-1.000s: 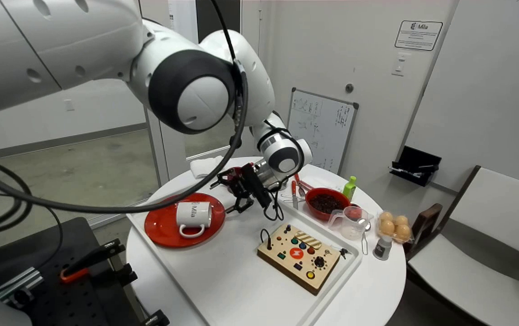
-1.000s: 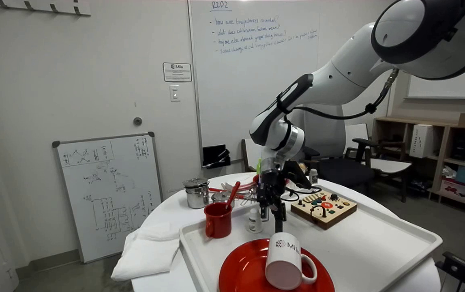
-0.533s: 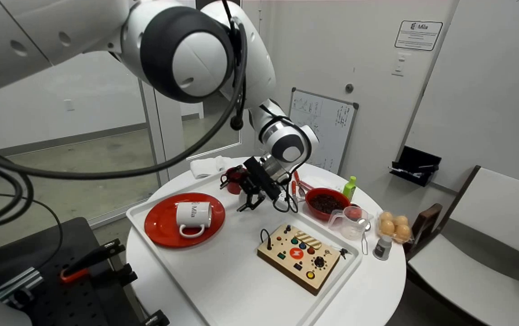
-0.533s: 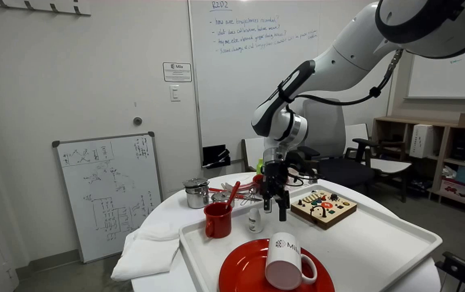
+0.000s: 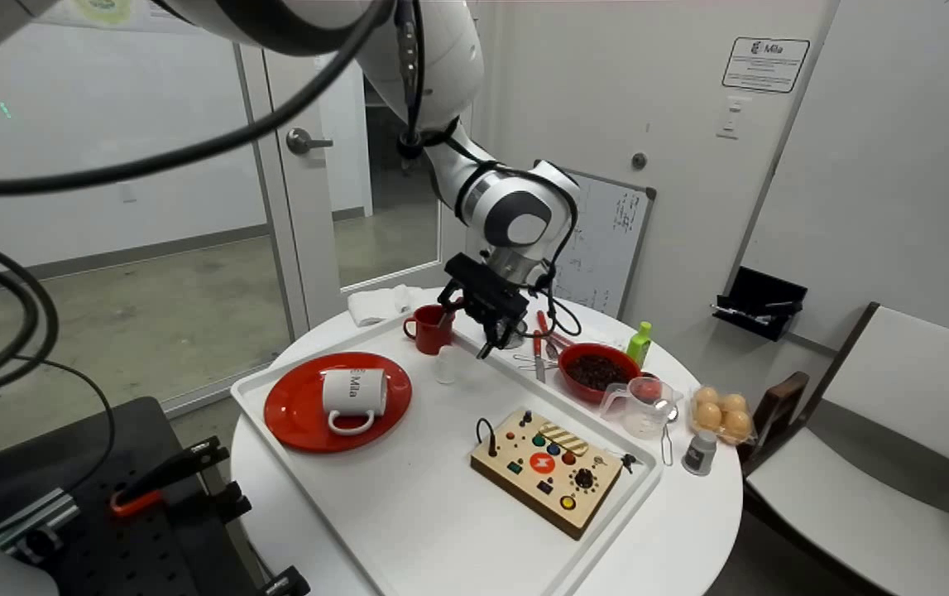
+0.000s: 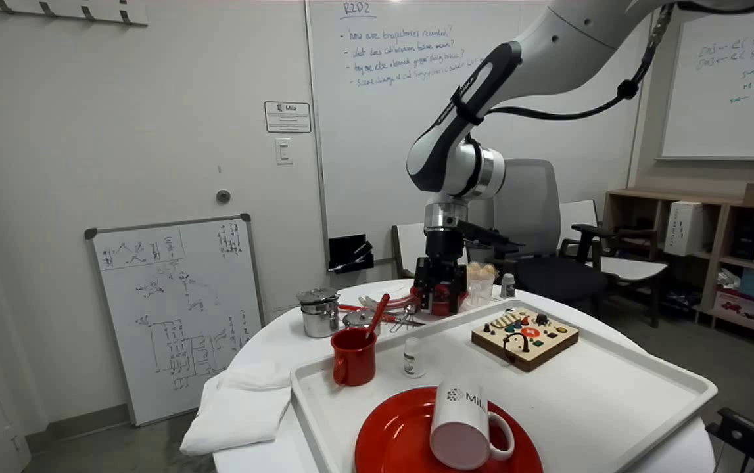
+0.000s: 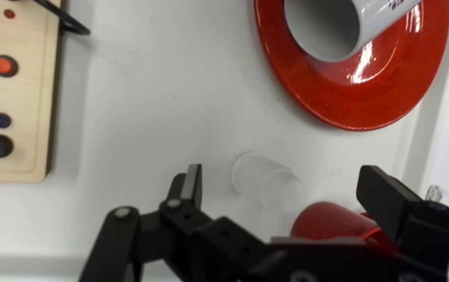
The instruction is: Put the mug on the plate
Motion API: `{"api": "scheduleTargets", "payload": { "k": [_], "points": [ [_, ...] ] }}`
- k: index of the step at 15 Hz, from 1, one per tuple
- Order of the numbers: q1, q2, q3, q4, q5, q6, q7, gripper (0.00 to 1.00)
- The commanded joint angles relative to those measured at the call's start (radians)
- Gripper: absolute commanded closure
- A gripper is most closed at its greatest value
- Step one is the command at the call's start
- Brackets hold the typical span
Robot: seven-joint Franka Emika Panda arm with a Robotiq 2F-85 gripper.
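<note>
The whitish mug (image 5: 354, 392) with a logo lies on its side on the large red plate (image 5: 296, 406). In an exterior view its base faces the camera and the mug (image 6: 459, 417) rests on the plate (image 6: 386, 430). In the wrist view the open mouth of the mug (image 7: 322, 29) and the plate (image 7: 349, 105) are at the upper right, partly cut off. My gripper (image 7: 281, 176) is open with nothing between its fingers. It hovers above the table, apart from the mug and plate, and shows in both exterior views (image 5: 463, 338) (image 6: 439, 309).
A white bottle (image 6: 414, 358) and a red mug (image 6: 353, 358) holding a red-handled utensil stand near the plate. A wooden button board (image 5: 544, 472) lies on the white tray (image 5: 333, 526). A red bowl (image 5: 571, 389), measuring cup (image 5: 644, 414) and metal pot (image 6: 319, 314) stand beyond the tray.
My gripper has moved up and away from the mug and plate, and the arm has risen. The mug and plate have stayed where they were.
</note>
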Motion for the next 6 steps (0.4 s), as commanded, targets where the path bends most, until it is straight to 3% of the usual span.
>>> {"api": "scheduleTargets", "payload": {
  "k": [1, 4, 5, 6],
  "points": [
    [0.043, -0.127, -0.029, -0.159, -0.065, 0.197, 0.115, 0.0],
    [0.072, -0.176, -0.055, -0.234, -0.092, 0.353, 0.233, 0.0],
    [0.028, -0.108, -0.009, -0.136, -0.078, 0.263, 0.167, 0.0],
    [0.03, -0.116, -0.009, -0.148, -0.08, 0.276, 0.177, 0.0]
  ]
}}
